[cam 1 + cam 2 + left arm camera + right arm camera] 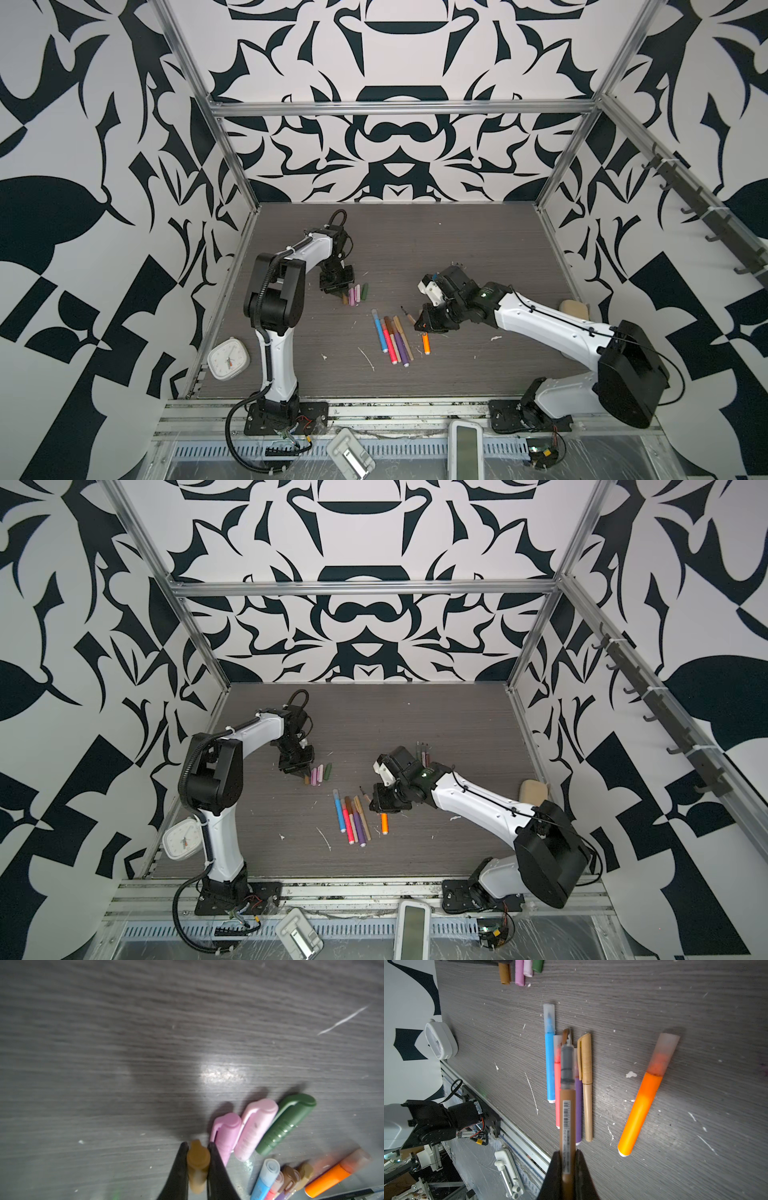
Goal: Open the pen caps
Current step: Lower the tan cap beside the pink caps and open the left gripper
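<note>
My left gripper (198, 1147) is shut on a brown pen cap (198, 1159), held low over the table beside a row of three loose caps: pink (225, 1134), light pink (254, 1128) and dark green (286, 1122). In both top views this gripper (338, 294) sits at the left end of that row (319, 774). My right gripper (568, 1153) is shut on a brown pen (568, 1109) whose dark tip is bare. It hangs above a bundle of capped pens (392, 338), blue (549, 1064) to gold (586, 1084). An orange pen (643, 1101) lies apart.
A white clock (227, 358) sits at the table's left edge, a beige block (574, 309) at the right edge. More pens (423, 752) lie behind the right arm. Two white devices (348, 453) (465, 446) rest on the front rail.
</note>
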Motion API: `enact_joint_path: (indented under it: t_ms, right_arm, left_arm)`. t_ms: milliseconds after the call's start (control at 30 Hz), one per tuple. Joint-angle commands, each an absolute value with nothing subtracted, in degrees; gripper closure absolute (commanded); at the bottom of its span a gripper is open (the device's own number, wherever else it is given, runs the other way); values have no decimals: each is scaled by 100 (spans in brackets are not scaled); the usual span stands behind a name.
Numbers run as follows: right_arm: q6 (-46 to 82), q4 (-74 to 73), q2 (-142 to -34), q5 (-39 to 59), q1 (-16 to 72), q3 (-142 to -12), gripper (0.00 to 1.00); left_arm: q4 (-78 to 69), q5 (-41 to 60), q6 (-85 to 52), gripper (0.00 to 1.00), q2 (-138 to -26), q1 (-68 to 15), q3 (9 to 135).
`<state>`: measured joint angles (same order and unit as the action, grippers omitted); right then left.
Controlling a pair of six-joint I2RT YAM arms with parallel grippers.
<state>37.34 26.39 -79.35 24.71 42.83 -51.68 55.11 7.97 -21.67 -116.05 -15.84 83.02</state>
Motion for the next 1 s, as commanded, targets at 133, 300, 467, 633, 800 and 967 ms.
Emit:
enact_joint_path:
  t_ms: [133,300,467,633,800,967]
  right_arm:
    - [3636,2724,-7909,2489,4258,-5361,100]
    - [3642,2724,-7901,2480,4245,-5344,100]
    - [3635,2717,-7897,2488,4245,-5336,100]
    - [3642,2724,-7871,2487,4244,-5318,100]
    - [3656,2722,-7841,2479,4237,-5291,100]
    - [3583,2854,-7760,2370,4198,-5364,100]
  left_arm:
    - [5739,845,-2256,86,-11810,-1617,8577]
    - [5791,839,-2260,75,-11821,-1625,8688]
    - [5817,838,-2268,74,-11808,-1630,8728]
    - [5826,837,-2285,74,-11772,-1629,8720]
    - [5833,838,-2293,74,-11751,-1648,8693]
    - [5838,852,-2330,74,-11682,-1652,8711]
